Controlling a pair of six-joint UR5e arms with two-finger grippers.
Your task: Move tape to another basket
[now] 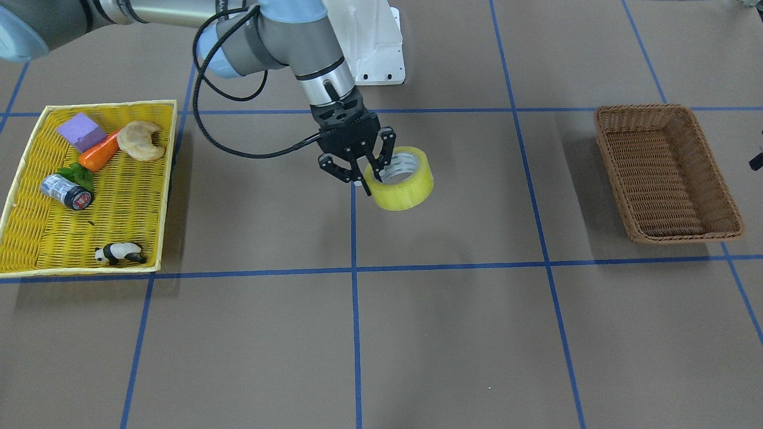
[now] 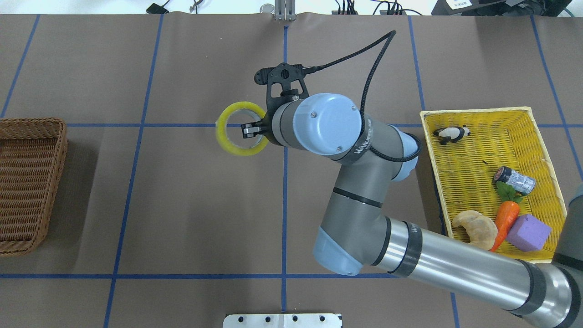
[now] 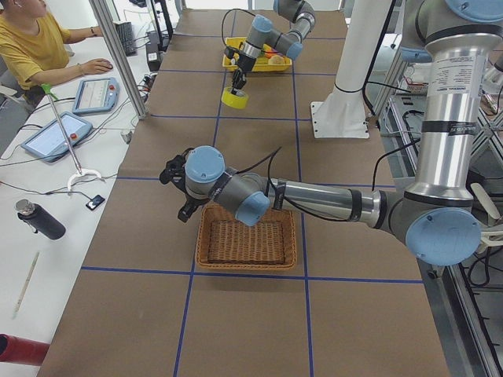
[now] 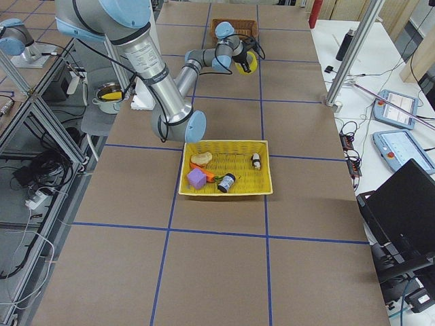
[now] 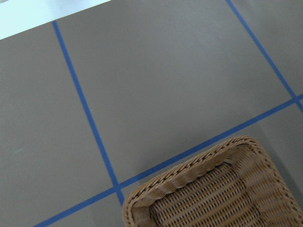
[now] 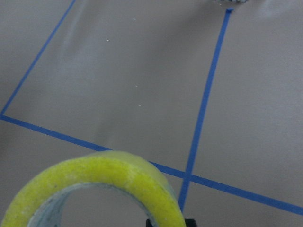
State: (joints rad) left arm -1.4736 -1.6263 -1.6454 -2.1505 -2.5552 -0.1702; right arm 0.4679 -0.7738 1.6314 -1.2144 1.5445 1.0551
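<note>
Large translucent yellow-green packing-tape roll (image 1: pixel 405 182), tilted at centre frame, its wall pinched by the right gripper (image 1: pixel 373 179).
One finger sits inside the white-grey core and one outside. The ring looks stiff and light, with slick film, so it probably holds best across the wall, though it could pivot. The deep, coarse-woven brown wicker basket (image 1: pixel 641 108) sits well apart at the right edge. The left gripper (image 3: pixel 179 192) near it is open.

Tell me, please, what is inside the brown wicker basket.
Nothing shows in the brown basket: its woven floor is bare. Its near wall may hide a thin strip of floor.
</note>
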